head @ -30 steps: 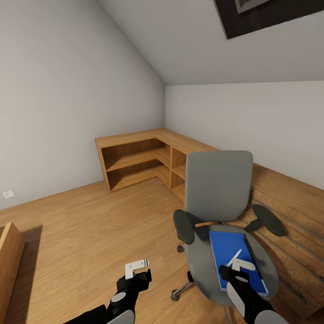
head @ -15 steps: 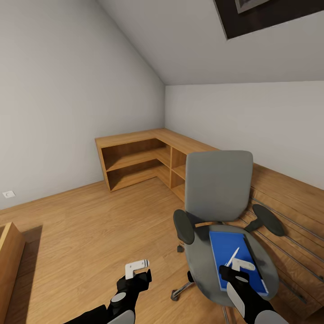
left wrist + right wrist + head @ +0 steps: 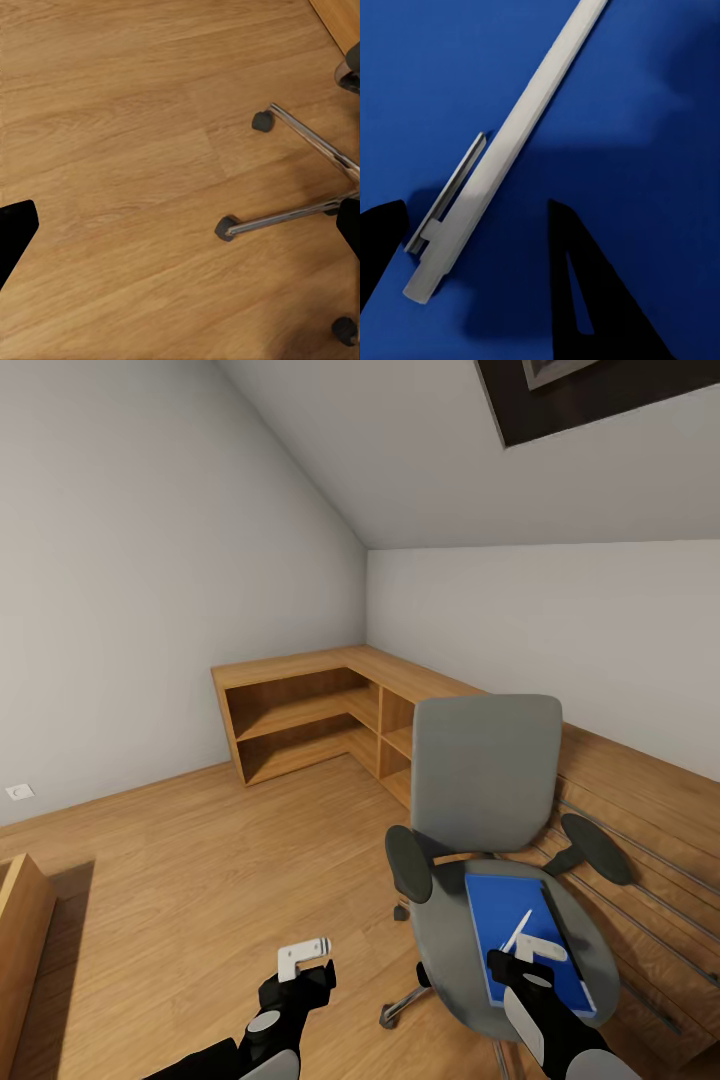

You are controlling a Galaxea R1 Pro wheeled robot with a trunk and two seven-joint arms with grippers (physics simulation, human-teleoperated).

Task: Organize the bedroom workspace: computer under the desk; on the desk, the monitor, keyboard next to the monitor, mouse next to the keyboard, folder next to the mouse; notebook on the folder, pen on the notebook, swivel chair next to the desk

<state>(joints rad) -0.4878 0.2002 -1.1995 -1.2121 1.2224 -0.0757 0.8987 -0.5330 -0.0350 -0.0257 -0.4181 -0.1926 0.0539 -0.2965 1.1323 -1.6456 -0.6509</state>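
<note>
The grey swivel chair [image 3: 487, 770] stands on the wood floor at the right, with the blue folder [image 3: 497, 905] flat on its seat. The white pen [image 3: 520, 928] lies on the folder [image 3: 622, 90]. My right gripper [image 3: 530, 972] hangs just above the seat, open. In its wrist view the gripper [image 3: 472, 214] has its black fingers on either side of the pen's [image 3: 525, 112] clip end. My left gripper [image 3: 298, 985] is open over bare floor beside the chair's silver star base [image 3: 300, 135]. The desk, computer, monitor, keyboard, mouse and notebook are out of view.
A low L-shaped wooden shelf unit [image 3: 300, 710] fills the far corner behind the chair. Wood panelling with metal rails [image 3: 650, 810] runs along the right wall. Another wooden cabinet's edge [image 3: 20, 920] juts in at the lower left. Open floor [image 3: 200, 860] lies to the left.
The pen's far tip sits slightly further left on the folder than a second ago. Both arms and the chair hold still.
</note>
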